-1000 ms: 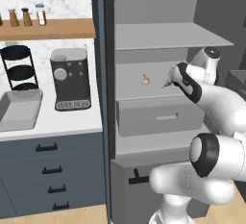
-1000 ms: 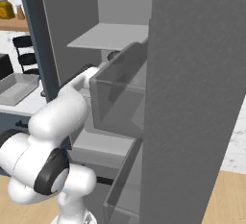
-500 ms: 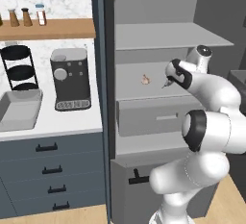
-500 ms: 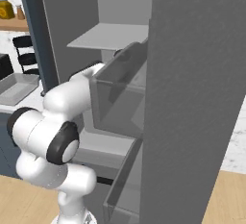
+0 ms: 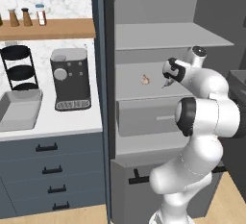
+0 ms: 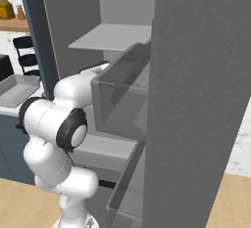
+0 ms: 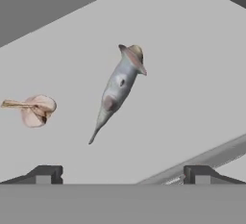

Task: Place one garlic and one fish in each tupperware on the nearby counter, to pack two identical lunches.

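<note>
Inside: reaching into an open grey cabinet, at the middle shelf level.
Claw (image 7: 123, 172): spread wide, gripping nothing, both dark fingertips (image 7: 45, 174) set far apart at the bottom of the hand view.
Fish (image 7: 117, 88): lying on the pale shelf floor ahead of the claw and apart from it, roughly midway between the fingertips, grey-brown, slender, one end pointing back toward the claw.
Garlic (image 7: 32, 110): beside the fish on the same shelf, apart from it, pinkish-beige, pointed tip; seen in the left base view as a small pale bulb (image 5: 145, 80) just beside the wrist.
Arm (image 5: 206, 107): white with dark joints, folded up from the floor and bent into the cabinet.
Tupperware (image 5: 19, 108): shallow light-grey tray on the counter (image 5: 67, 122), well apart from the claw.
Neighbours: dark coffee machine (image 5: 70, 79) beside the tray; black tiered rack (image 5: 18, 67) behind the tray.
Wooden shelf (image 5: 48, 28): above the counter, carrying small shakers.
</note>
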